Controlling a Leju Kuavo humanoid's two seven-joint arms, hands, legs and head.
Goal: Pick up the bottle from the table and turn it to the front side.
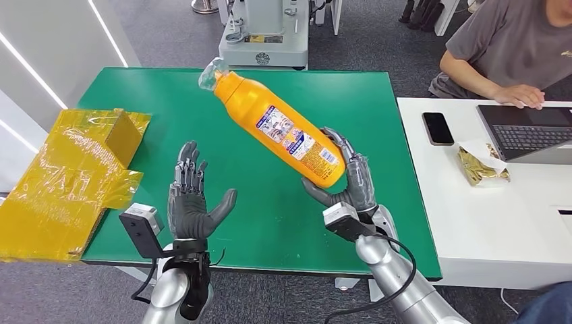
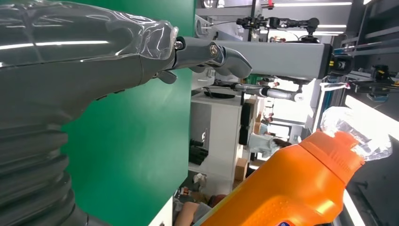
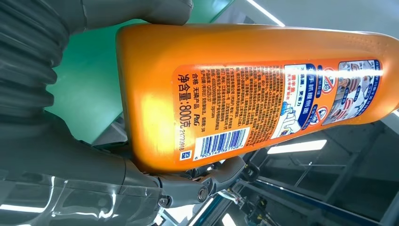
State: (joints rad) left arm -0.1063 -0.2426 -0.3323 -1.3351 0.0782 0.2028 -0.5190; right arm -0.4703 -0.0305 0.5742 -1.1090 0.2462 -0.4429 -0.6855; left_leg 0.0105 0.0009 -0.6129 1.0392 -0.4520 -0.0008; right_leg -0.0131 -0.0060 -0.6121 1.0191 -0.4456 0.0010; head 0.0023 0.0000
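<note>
An orange bottle (image 1: pixel 280 128) with a plastic-wrapped cap hangs above the green table (image 1: pixel 162 94), tilted with its cap toward the far left. My right hand (image 1: pixel 347 182) grips its base end. The label with barcode and small print (image 3: pixel 244 113) faces up toward the head camera. My left hand (image 1: pixel 192 199) is raised above the table's near edge to the left of the bottle, fingers spread and palm toward it, holding nothing. In the left wrist view the bottle's neck and cap (image 2: pixel 329 155) sit beyond my left hand's fingers (image 2: pixel 207 52).
A crumpled yellow wrapped box (image 1: pixel 74 175) lies over the table's left edge. To the right stands a white desk (image 1: pixel 485 223) with a phone (image 1: pixel 438 127), a snack packet (image 1: pixel 482 165) and a laptop (image 1: pixel 529 131); a person (image 1: pixel 512 47) sits there. A grey machine (image 1: pixel 264 34) stands behind the table.
</note>
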